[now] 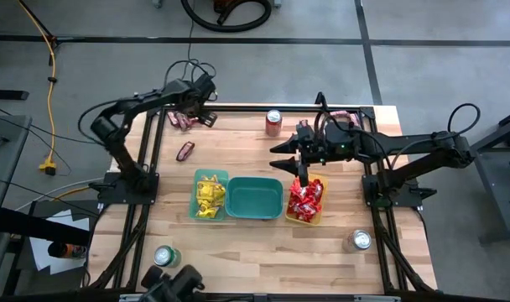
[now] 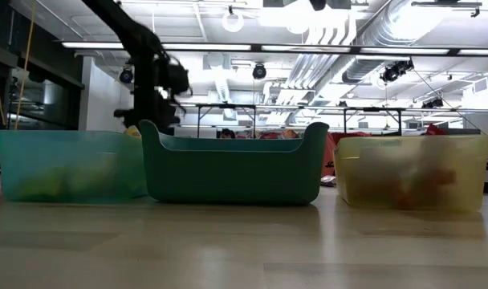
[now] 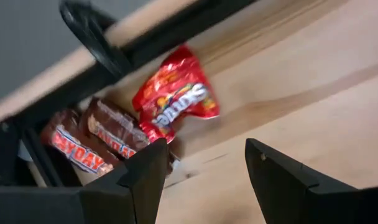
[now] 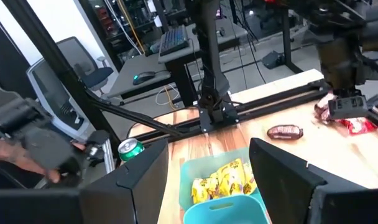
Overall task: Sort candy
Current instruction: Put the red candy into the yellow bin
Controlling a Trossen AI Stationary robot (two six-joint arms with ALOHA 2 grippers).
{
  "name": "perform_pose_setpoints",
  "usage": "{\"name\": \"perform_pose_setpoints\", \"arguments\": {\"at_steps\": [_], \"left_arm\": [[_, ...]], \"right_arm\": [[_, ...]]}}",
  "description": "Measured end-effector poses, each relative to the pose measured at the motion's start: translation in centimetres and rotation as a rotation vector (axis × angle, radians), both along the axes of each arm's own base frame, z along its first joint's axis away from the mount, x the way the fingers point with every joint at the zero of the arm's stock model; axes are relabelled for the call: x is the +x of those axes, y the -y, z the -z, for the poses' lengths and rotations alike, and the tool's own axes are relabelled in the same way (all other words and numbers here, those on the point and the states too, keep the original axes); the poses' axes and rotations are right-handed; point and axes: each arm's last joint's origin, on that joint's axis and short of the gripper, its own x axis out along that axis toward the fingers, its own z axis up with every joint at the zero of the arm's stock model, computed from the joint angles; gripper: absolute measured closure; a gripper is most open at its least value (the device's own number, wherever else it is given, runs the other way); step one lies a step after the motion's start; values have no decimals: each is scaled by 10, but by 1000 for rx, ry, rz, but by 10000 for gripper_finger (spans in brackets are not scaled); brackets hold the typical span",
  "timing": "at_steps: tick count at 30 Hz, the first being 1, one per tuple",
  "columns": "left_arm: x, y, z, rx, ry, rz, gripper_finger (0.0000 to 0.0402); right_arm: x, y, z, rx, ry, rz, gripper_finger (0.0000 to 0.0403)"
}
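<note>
Fingers half open, we are lowering our left gripper [image 3: 201, 171] squarely astride the shiny red wrapped candy packet [image 3: 176, 96], sparing neighbouring brown bars [image 3: 111, 130].

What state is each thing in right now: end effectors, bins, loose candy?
left end effector: open, empty, over far-left candy
right end effector: open, empty, above bins
green bin: holds yellow packets
teal bin: looks empty
yellow bin: holds red packets
brown bar: loose on table

yellow packets [image 1: 208, 195]: heaped in left bin | red packets [image 1: 307, 200]: heaped in right bin | brown bars [image 3: 96, 137] and one red packet [image 3: 175, 96]: far-left table corner | lone brown bar [image 1: 185, 151]: flat on table
</note>
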Motion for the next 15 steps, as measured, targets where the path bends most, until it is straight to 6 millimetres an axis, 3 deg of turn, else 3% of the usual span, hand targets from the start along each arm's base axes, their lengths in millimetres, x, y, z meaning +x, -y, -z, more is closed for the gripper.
{"name": "perform_pose_setpoints", "arguments": {"at_steps": [6, 15], "left_arm": [[2, -13, 31, -45, -77, -24, 200], [7, -24, 47, 52, -147, -46, 200]], "right_arm": [[0, 0, 2, 1, -20, 0, 182], [-1, 0, 3, -3, -31, -2, 182]]}}
